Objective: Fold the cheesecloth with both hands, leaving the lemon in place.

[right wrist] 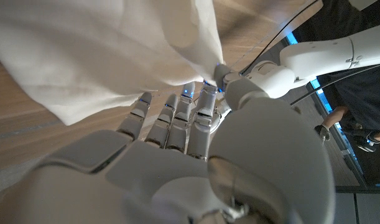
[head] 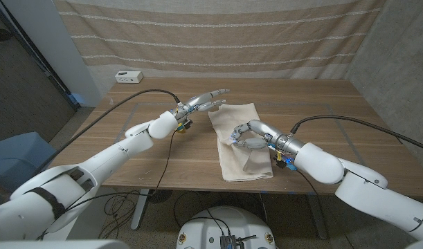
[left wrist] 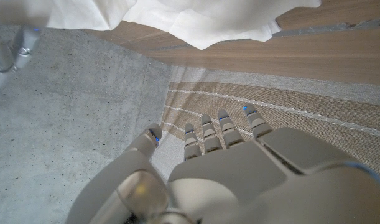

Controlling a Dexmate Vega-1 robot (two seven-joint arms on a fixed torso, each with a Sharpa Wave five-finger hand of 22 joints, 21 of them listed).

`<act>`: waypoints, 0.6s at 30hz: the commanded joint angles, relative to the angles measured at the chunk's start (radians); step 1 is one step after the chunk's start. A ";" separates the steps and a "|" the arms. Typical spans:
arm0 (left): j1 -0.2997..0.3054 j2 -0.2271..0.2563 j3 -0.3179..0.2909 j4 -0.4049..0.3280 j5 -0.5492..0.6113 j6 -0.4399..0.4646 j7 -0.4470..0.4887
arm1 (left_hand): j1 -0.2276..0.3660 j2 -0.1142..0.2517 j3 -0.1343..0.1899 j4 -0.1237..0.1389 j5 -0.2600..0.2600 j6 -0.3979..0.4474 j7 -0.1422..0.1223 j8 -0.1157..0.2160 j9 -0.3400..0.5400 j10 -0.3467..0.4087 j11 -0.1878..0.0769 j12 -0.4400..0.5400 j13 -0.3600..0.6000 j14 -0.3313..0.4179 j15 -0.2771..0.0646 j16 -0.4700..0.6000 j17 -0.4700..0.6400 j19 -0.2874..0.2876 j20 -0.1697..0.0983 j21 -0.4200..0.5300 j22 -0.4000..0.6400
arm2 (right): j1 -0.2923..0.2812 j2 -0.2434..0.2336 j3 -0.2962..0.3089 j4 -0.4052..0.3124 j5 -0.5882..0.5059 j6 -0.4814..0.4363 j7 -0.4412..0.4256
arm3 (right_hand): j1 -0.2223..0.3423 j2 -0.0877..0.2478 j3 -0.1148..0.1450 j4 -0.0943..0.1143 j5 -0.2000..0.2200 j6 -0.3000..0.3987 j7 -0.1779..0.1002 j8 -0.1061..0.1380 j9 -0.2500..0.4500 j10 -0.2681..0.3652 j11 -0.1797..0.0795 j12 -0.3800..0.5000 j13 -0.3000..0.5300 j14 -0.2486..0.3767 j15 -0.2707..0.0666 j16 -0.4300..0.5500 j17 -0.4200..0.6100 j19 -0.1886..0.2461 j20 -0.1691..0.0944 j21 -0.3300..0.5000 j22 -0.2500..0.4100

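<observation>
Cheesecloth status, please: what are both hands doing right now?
Left hand open at cheesecloth far corner. Right hand on cloth middle, grip unclear. Lemon unseen.

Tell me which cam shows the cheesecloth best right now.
Head view: the whole cheesecloth is in view, partly lifted off the table, with the right hand on it and the left hand at its far corner. Both wrist views catch only bunched white folds of it, close up.

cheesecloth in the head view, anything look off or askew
The cheesecloth lies skewed to the table's edges, bunched under the right hand, which pinches a fold. The left hand hovers open at its far corner. I see no lemon; it may be hidden.
</observation>
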 commanded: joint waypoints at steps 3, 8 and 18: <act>0.013 0.009 -0.006 -0.026 0.003 0.009 -0.001 | 0.001 -0.007 -0.001 -0.006 0.002 -0.010 -0.003 0.004 0.000 -0.002 -0.001 0.007 0.001 0.000 -0.001 0.004 0.001 -0.009 0.001 0.000 0.005 | 0.180 -0.089 -0.077 0.054 0.227 -0.043 0.306 | -0.352 -0.127 -0.202 0.115 0.002 -0.102 0.003 -0.062 -0.057 -0.110 0.047 -0.035 0.011 -0.095 0.061 0.018 0.031 -0.138 0.024 0.007 0.009; 0.019 0.012 -0.008 -0.039 0.005 0.013 -0.001 | 0.000 -0.007 -0.001 -0.006 0.002 -0.011 -0.003 0.004 0.000 -0.002 -0.002 0.008 0.001 0.000 -0.001 0.004 0.001 -0.009 0.001 0.000 0.005 | 0.131 -0.118 -0.032 0.044 0.256 -0.007 0.210 | -0.393 -0.149 -0.231 0.124 0.015 -0.074 0.003 -0.059 -0.069 -0.090 0.044 -0.027 0.009 -0.087 0.064 0.023 0.028 -0.146 0.024 0.010 0.008; 0.046 0.034 -0.024 -0.084 -0.003 0.037 -0.005 | -0.001 -0.007 -0.001 -0.007 0.002 -0.013 -0.004 0.005 0.000 -0.002 -0.002 0.009 0.000 0.000 -0.002 0.004 0.001 -0.004 0.001 0.002 0.005 | -0.064 -0.025 0.075 0.165 0.262 0.310 -0.093 | -0.264 -0.010 -0.166 0.018 0.011 -0.357 -0.060 -0.197 -0.101 -0.181 0.041 -0.079 -0.008 -0.058 0.042 0.036 0.011 -0.038 0.020 0.051 0.001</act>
